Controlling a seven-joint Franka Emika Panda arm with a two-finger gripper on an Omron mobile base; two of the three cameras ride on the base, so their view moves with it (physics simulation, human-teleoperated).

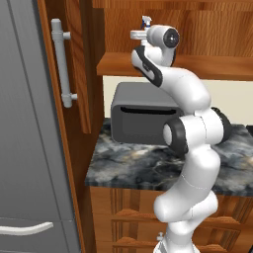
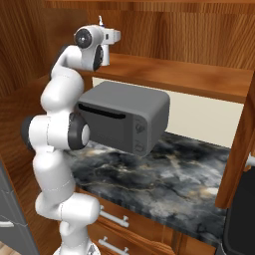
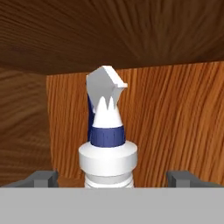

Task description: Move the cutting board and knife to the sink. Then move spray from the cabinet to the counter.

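A: Where is the spray (image 3: 107,144)?

B: Upright on the cabinet (image 3: 175,113) shelf, centred between my gripper (image 3: 112,178) fingers. I hold the jaws wide apart, not clamped, so they straddle the bottle body before closing.

Grey fridge (image 1: 24,148), grey microwave (image 2: 124,117)

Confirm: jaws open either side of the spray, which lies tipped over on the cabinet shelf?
Not tipped over. The hand view shows the spray standing upright on the cabinet shelf, nozzle on top. The rest holds: the gripper is open, one jaw on each side of the bottle.
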